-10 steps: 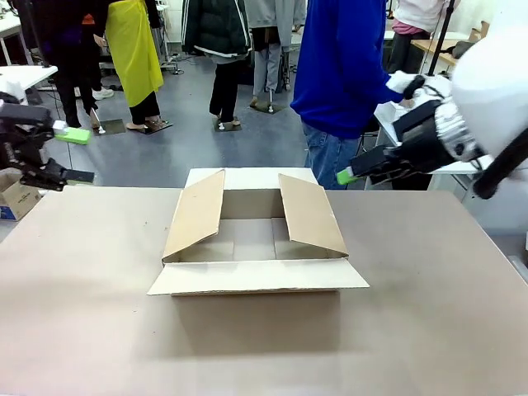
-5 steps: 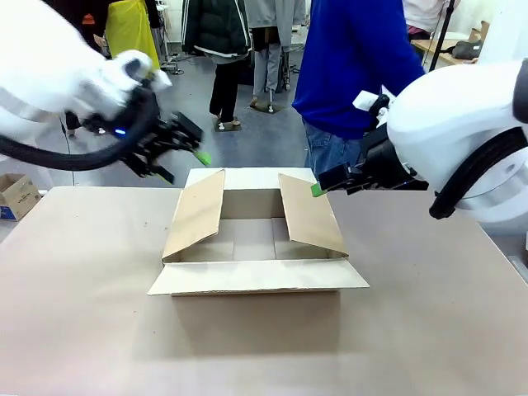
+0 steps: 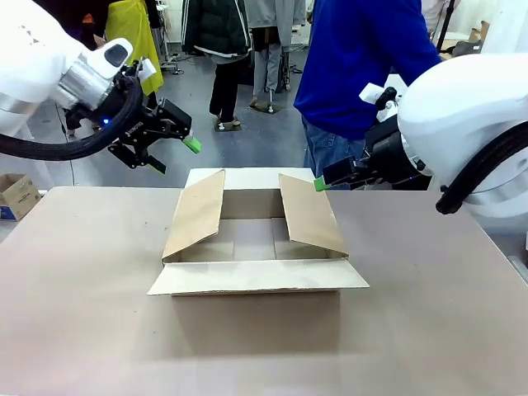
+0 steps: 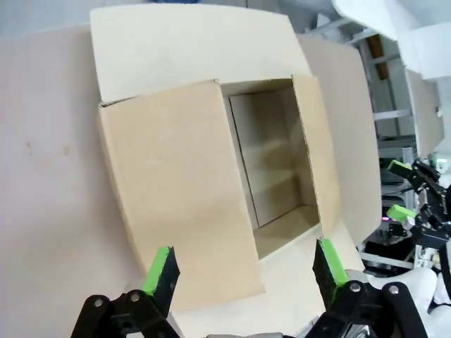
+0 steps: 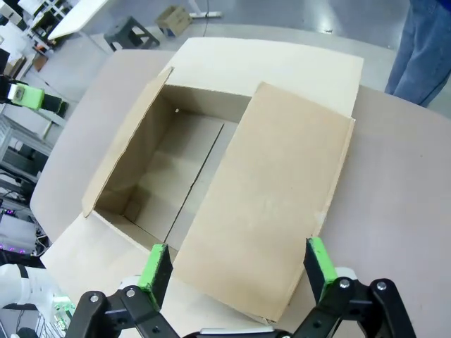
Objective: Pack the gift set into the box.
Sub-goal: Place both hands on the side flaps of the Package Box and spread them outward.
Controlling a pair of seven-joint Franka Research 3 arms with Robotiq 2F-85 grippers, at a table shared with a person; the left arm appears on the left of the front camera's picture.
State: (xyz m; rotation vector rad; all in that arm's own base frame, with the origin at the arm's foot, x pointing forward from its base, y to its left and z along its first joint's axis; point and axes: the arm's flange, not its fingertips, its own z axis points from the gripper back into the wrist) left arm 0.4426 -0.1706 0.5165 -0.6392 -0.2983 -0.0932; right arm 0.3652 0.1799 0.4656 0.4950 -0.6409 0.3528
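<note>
Box [image 3: 195, 216] of plain brown corrugated cardboard sits at the middle of your matte tan table [image 3: 82, 322], rectangular and open at the top. In the front view, its 6 o'clock flap sticks out above the tabletop and the 12 o'clock flap is folded back. The 9 and 3 o'clock flaps stand tilted, leaning in over the opening. The flap faces are smooth and dull, with raw cut edges.

From your right wrist view, the box [image 5: 275, 211] shows a bare floor with a straight seam down its centre. From your left wrist view, the box [image 4: 176, 183] shows the same empty-looking hollow, shadowed at its far end.

Your left gripper [image 3: 175, 157] hangs in the air at about 10 o'clock from the box, touching nothing. Its green-padded fingers are spread wide apart, as its own camera shows [image 4: 244, 259]. Your right gripper [image 3: 322, 183] hovers at about 2 o'clock, just beside the right flap's far corner. Its fingers are likewise parted and empty [image 5: 237, 260].

A person in a blue top [image 3: 355, 66] stands at 12 o'clock behind the table. A small carton [image 3: 16, 196] on the floor at 9 o'clock carries blue print too small to read.
</note>
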